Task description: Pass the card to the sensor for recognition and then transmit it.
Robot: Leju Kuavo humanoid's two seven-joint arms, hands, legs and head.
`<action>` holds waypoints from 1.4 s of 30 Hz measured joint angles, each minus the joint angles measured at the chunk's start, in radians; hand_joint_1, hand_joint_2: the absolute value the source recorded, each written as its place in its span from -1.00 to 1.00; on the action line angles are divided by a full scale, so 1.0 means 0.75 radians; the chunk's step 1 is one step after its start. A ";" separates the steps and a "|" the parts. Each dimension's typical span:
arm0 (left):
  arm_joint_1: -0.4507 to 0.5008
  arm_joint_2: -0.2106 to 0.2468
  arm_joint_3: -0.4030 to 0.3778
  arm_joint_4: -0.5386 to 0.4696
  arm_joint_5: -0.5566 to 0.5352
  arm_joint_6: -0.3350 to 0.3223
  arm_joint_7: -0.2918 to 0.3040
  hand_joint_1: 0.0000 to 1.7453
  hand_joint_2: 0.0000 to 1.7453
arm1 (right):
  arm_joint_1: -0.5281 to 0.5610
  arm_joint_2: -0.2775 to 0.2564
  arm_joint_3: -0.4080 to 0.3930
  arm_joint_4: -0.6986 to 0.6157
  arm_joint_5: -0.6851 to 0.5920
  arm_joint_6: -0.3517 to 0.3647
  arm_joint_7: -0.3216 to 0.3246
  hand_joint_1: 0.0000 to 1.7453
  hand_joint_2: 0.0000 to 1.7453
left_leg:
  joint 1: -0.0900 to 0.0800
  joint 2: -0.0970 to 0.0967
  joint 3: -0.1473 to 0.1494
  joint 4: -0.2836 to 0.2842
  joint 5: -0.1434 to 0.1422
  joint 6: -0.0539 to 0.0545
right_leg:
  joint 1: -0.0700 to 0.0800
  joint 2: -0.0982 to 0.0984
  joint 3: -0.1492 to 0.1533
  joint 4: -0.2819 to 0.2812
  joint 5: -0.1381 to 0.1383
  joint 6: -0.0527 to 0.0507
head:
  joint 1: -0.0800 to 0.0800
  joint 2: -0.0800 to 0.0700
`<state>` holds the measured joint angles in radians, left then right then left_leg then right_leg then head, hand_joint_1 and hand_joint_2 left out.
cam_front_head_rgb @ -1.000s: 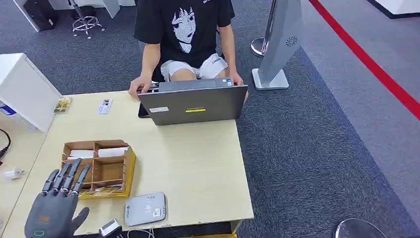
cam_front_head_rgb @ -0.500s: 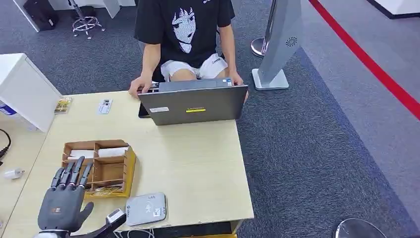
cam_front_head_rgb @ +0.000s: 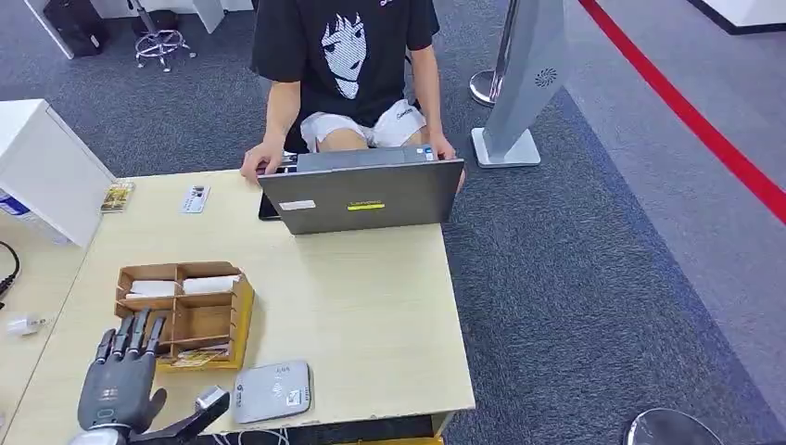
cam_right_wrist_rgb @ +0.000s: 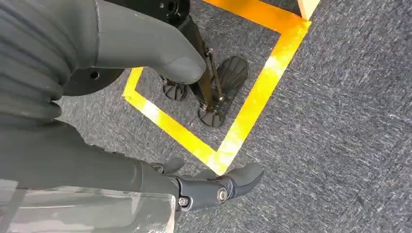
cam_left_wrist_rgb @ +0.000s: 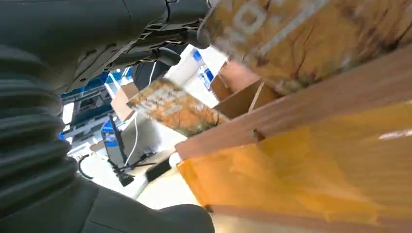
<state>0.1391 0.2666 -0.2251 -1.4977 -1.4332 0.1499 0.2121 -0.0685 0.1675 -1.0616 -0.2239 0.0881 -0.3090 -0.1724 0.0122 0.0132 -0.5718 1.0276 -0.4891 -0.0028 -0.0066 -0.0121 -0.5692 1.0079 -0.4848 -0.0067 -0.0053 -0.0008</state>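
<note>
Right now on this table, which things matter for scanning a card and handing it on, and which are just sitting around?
For the job:
- wooden card box
- cards in its slots
- grey card reader
- left hand, open beside the box

Lying about:
- laptop the person is using
- two small cards at the table's far edge
- white plug

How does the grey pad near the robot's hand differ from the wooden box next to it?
The grey pad is flat, closed and rounded at its corners; the wooden box is taller, open on top and split into compartments holding white cards. The pad lies at the table's near edge; the box sits farther in. Both rest on the table.
</note>
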 joint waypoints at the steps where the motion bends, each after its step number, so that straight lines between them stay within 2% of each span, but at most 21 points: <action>1: 0.002 -0.001 0.004 0.004 -0.002 -0.002 0.000 -1.00 1.00 | 0.000 0.000 0.000 0.000 0.002 -0.001 0.001 -1.00 1.00 | 0.000 0.000 0.000 0.000 0.000 0.000 | 0.000 0.000 0.000 0.000 0.000 0.000 | -0.001 0.000; 8: 0.017 -0.002 0.038 0.005 -0.056 0.008 0.043 -1.00 1.00 | 0.000 -0.001 0.000 0.000 0.003 -0.003 0.011 -1.00 1.00 | 0.000 0.000 0.000 0.000 0.000 0.000 | 0.000 0.000 0.000 0.000 0.000 0.000 | -0.001 0.000; 14: 0.032 -0.004 0.068 -0.051 -0.066 0.066 0.060 -1.00 1.00 | 0.001 -0.001 0.000 0.001 0.018 -0.003 0.024 -1.00 1.00 | 0.000 0.000 0.000 0.000 0.000 0.000 | 0.000 0.000 0.000 0.000 0.000 0.000 | -0.001 0.000; 15: 0.033 -0.005 0.070 -0.056 -0.066 0.069 0.060 -0.62 1.00 | 0.001 -0.001 0.000 0.000 0.019 -0.003 0.024 -1.00 1.00 | 0.000 0.000 0.000 0.000 0.000 0.000 | 0.000 0.000 0.000 0.000 0.000 0.000 | 0.000 0.000; 16: 0.035 -0.005 0.071 -0.060 -0.066 0.070 0.059 1.00 1.00 | 0.000 -0.001 0.000 0.000 0.019 -0.003 0.024 -1.00 1.00 | 0.000 0.000 0.000 0.000 0.000 0.000 | 0.000 0.000 0.000 0.000 0.000 0.000 | -0.001 0.000; 21: 0.049 -0.021 0.102 -0.071 -0.067 0.168 0.038 1.00 1.00 | 0.000 -0.001 0.000 0.000 0.025 -0.005 0.020 -1.00 1.00 | 0.000 0.000 0.000 0.000 0.000 0.000 | 0.000 0.000 0.000 0.000 0.000 0.000 | 0.000 0.000; 25: 0.064 -0.036 0.121 -0.084 -0.067 0.195 0.020 1.00 1.00 | 0.000 -0.001 0.000 0.000 0.025 -0.007 0.017 -1.00 1.00 | 0.000 0.000 0.000 0.000 0.000 0.000 | 0.000 0.000 0.000 0.000 0.000 0.000 | -0.001 0.000; 32: 0.066 -0.052 0.139 -0.084 -0.064 0.158 -0.002 1.00 1.00 | 0.000 -0.001 0.000 0.000 0.026 -0.003 0.007 -1.00 1.00 | 0.000 0.000 0.000 0.000 0.000 0.000 | 0.000 0.000 0.000 0.000 0.000 0.000 | 0.000 0.000; 37: 0.062 -0.053 0.140 -0.080 -0.065 0.049 -0.013 1.00 1.00 | 0.000 -0.001 0.000 0.000 0.039 -0.007 0.001 -1.00 1.00 | 0.000 0.000 0.000 0.000 0.000 0.000 | 0.000 0.000 0.000 0.000 0.000 0.000 | 0.000 0.000; 40: 0.056 -0.053 0.140 -0.068 -0.063 0.045 -0.013 1.00 1.00 | -0.001 -0.001 0.000 0.000 0.046 -0.007 0.000 -1.00 1.00 | 0.000 0.000 0.001 0.000 0.000 0.000 | 0.000 -0.001 0.001 0.000 0.000 0.000 | -0.001 0.000; 42: 0.055 -0.053 0.141 -0.064 -0.059 0.076 -0.013 1.00 1.00 | -0.001 -0.001 0.000 0.000 0.047 -0.006 0.000 -1.00 1.00 | 0.000 0.000 0.001 0.000 0.000 0.000 | 0.000 -0.001 0.001 0.000 0.000 0.000 | -0.001 0.000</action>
<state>0.1801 0.2270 -0.1194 -1.5454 -1.4778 0.2072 0.2026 -0.0694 0.1667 -1.0616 -0.2239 0.1232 -0.3136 -0.1724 0.0121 0.0130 -0.5713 1.0275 -0.4891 -0.0028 -0.0067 -0.0126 -0.5685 1.0079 -0.4848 -0.0066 -0.0057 -0.0008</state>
